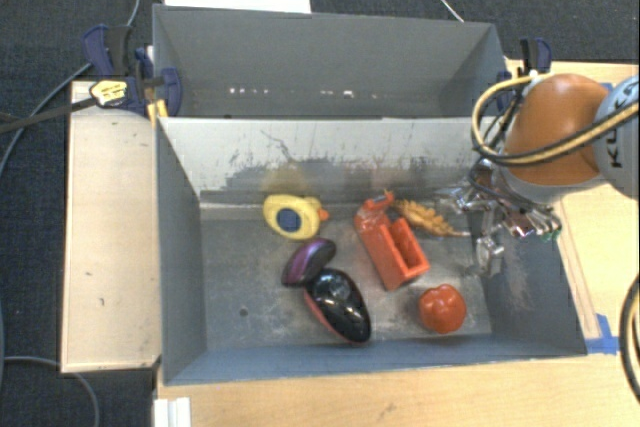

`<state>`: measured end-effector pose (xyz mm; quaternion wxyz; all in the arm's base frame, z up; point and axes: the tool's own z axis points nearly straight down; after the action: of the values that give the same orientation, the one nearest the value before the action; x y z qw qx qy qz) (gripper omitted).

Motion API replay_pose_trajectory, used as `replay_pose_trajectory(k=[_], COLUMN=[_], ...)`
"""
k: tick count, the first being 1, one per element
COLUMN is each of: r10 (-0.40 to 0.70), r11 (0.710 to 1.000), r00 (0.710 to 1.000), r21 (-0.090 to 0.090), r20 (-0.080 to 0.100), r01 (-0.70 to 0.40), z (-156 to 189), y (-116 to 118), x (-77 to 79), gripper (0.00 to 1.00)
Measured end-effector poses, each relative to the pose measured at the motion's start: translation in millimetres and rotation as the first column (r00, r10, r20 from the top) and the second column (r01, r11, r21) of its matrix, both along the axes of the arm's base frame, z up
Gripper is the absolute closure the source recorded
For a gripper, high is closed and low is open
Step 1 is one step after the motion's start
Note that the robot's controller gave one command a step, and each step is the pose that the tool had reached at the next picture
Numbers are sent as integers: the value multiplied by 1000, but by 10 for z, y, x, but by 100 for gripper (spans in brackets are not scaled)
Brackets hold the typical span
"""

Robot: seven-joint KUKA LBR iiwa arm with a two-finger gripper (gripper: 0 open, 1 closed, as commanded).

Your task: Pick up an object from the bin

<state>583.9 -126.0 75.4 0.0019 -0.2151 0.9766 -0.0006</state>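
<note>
From the camera view, the grey metal bin (250, 325) holds a loose scatter of small things across its floor. The gripper (488, 255) hangs low at the bin's right side, close to the right wall and above a bare patch of floor. Whether it is open or closed cannot be told from here, and nothing can be made out in its grasp.

Three things lie nearest to it. The red round tomato-like ball (442, 307) sits just beside and in front of it. The orange-red plastic block with an open slot (392, 249) lies to its left. The small yellow-orange knobbly toy piece (425, 215) lies near the back wall. Further left, well apart from the gripper, are a black glossy mouse-shaped object (342, 305), a purple oval object (306, 262) touching it, and a yellow round case with a blue centre (291, 216).

By my reading, the pick is not yet made and the arm is at the approach step, with no thing clearly chosen. The next move likely calls for shifting sideways over one of the near things, probably the red ball. It would then need to descend squarely so the ball cannot roll away.
</note>
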Motion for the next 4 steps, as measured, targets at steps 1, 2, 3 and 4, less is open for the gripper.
replay_pose_trajectory(k=[1,2,3,4], r10=[-527,-87,-86,-40], r11=[850,996,996,999], r00=[850,996,996,999], r21=[0,1,1,0], r20=[-5,9,9,17], r01=[527,87,86,40], z=[-27,-36,-36,562], y=[24,615,617,624], x=[-105,88,88,60], gripper=[0,100,100,100])
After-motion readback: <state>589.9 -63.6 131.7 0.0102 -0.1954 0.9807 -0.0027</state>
